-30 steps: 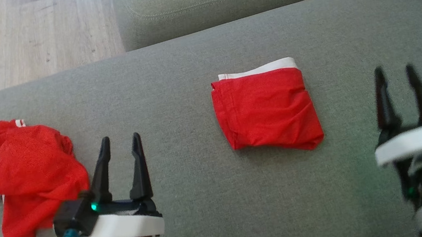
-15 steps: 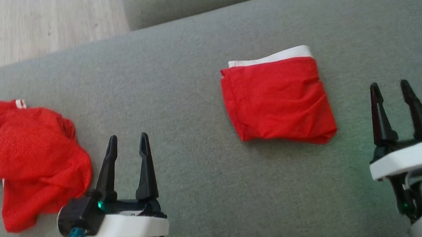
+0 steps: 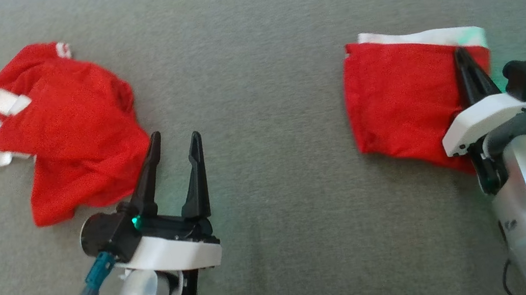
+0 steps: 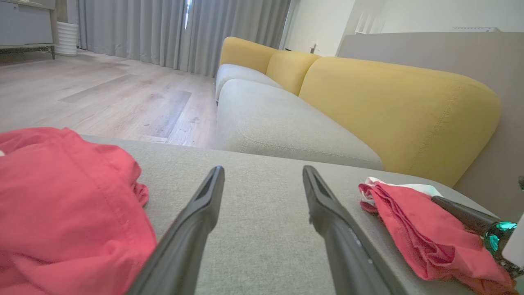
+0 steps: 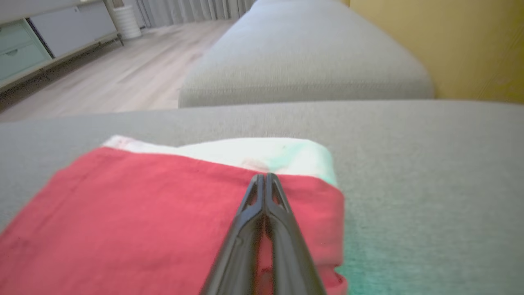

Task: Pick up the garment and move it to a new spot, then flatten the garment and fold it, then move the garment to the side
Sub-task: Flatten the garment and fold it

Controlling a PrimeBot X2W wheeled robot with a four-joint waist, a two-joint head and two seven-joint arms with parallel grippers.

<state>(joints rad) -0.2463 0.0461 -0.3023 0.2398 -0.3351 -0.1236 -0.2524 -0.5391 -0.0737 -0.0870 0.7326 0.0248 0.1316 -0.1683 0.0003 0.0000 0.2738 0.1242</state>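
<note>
Now right gripper (image 3: 459,53) has shut atop the folded garment (image 3: 399,92); hold unclear.
Left gripper (image 3: 176,135) open, empty; move aside likely next.

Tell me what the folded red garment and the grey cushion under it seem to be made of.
Folded garment: thin, soft knit, likely cotton, matte red. It creases and lies in limp layers, with a white, probably elastic, waistband.
Cushion: padded upholstery in grey woven fabric, matte, with a fine speckled weave.
</note>
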